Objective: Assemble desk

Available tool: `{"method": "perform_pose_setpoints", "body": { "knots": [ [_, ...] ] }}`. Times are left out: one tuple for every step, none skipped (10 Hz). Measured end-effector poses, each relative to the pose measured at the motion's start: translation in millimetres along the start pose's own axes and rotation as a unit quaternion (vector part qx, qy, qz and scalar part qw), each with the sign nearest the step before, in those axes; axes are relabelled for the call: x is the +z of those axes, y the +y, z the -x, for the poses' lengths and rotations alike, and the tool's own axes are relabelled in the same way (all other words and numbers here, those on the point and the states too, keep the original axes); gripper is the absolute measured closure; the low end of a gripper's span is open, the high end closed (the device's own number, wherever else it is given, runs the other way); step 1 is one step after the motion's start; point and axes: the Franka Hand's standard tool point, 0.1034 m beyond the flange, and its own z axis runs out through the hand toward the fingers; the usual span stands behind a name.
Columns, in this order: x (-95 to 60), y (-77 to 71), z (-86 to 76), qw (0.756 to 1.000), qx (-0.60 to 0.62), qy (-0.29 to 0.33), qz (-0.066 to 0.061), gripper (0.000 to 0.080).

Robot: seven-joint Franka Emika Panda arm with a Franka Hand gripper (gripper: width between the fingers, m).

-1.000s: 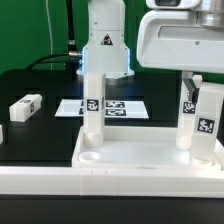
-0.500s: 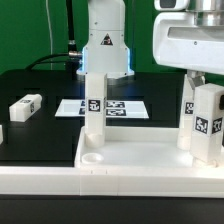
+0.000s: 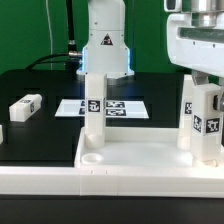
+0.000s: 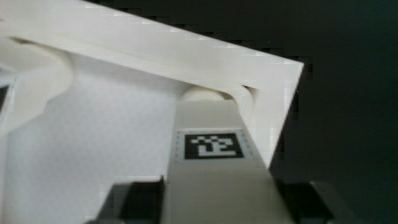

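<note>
– Along the near edge of the tabletop (image 3: 40,145), exterior view: desk top (image 3: 130,178) lies flat, rim up. Near-left socket (image 3: 90,157) shows round at its near-left corner.
– Near-right corner?
– Gripper (image 3: 205,82) hangs above it, clamped on the held leg (image 3: 208,125), which is upright with its tag facing the camera. The leg's foot shows just above the rim, but I cannot tell from here whether it is seated.
– Does the wrist view settle it?
– Partly. It looks down the held leg's tagged face, with a dark finger (image 4: 134,202) against each side, so the grip is confirmed. The leg's far end meets the near-right socket (image 4: 222,92), just inside the desk top's corner. Contact is too blurred to call. Black tabletop lies beyond that corner.
– What does the wrist view miss?
– Most of what is farther back. Far-right leg (image 3: 188,112) stands upright just behind the held one, at the far-right corner. Far-left leg (image 3: 93,110) stands upright at the far-left corner. Past the desk top's far edge, the marker board (image 3: 115,107) lies flat mid-table. A loose leg (image 3: 25,106) lies on its side toward the exterior view's left. Robot base (image 3: 105,55) stands at the tabletop's far edge.
</note>
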Motion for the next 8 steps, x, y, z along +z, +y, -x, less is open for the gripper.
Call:
{"method": "perform_pose_setpoints", "body": {
  "knots": [
    [0.4, 0.2, 0.1, 1.0, -0.003, 0.0, 0.0, 0.0408],
    [0.8, 0.3, 0.0, 1.0, -0.008, 0.0, 0.001, 0.0269],
    [0.9, 0.4, 0.0, 1.0, -0.025, 0.0, 0.001, 0.0187],
    [1.0, 0.6, -0.1, 0.999, -0.035, 0.0, 0.001, 0.0187],
    [1.1, 1.3, 0.0, 0.998, -0.058, 0.0, 0.004, 0.0156],
    [0.4, 1.1, 0.0, 0.991, -0.133, 0.004, 0.007, 0.0151],
    [0.5, 1.1, 1.3, 0.987, -0.161, 0.004, 0.007, 0.0151],
    [0.6, 1.1, 1.5, 0.976, -0.217, 0.003, 0.007, 0.015]
  ]
}}
